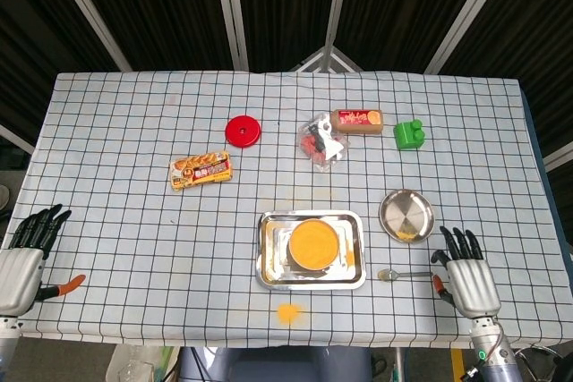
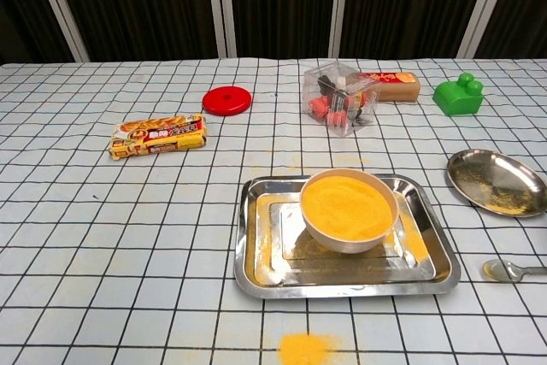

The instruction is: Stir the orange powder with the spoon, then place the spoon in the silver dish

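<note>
Bowl (image 2: 349, 210) of orange powder (image 2: 347, 205)

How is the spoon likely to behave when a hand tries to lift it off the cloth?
The spoon looks like thin polished metal, so it is probably stiff, light and slippery. It lies flat on the cloth, so getting fingers under it may be awkward, and it could slide. Its bowl seems to hold orange powder, which might spill if tilted.
</note>
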You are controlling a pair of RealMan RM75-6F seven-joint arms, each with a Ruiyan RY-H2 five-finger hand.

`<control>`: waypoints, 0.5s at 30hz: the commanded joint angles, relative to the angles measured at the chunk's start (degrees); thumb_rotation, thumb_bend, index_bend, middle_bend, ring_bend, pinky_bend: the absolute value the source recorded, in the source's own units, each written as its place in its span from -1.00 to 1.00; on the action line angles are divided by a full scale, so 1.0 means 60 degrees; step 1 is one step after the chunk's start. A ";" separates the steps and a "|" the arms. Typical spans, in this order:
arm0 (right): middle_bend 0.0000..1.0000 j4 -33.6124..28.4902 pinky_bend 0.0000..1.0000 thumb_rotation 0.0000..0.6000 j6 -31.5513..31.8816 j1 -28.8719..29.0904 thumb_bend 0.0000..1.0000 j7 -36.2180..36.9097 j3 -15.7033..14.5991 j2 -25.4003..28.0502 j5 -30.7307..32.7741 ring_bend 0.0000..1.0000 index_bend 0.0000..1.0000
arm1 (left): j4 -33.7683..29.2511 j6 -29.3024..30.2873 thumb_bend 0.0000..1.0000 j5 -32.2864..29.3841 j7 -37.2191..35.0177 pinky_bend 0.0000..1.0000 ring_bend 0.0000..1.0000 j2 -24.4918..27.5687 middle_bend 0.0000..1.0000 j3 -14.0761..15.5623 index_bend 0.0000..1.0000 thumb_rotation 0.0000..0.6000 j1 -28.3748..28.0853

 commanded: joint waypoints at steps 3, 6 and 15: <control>-0.78 0.0630 -1.00 1.00 -0.0160 0.0070 -0.16 -0.0069 -0.0144 -0.0578 -0.0075 -1.00 -0.07 | -0.0005 -0.0010 -1.00 -0.0026 0.0028 -1.00 -1.00 -0.0002 -1.00 0.0004 -1.00 1.00 0.0007; -0.78 0.0866 -1.00 1.00 -0.0252 0.0107 -0.16 -0.0074 -0.0155 -0.0785 -0.0058 -1.00 -0.07 | -0.0010 -0.0007 -1.00 -0.0021 0.0046 -1.00 -1.00 -0.0005 -1.00 0.0005 -1.00 1.00 0.0007; -0.77 0.1507 -1.00 1.00 -0.0590 0.0202 -0.16 -0.0100 -0.0076 -0.1189 0.0254 -1.00 -0.04 | -0.0023 -0.0079 -1.00 -0.0073 0.0063 -1.00 -1.00 -0.0012 -1.00 -0.0005 -1.00 1.00 -0.0022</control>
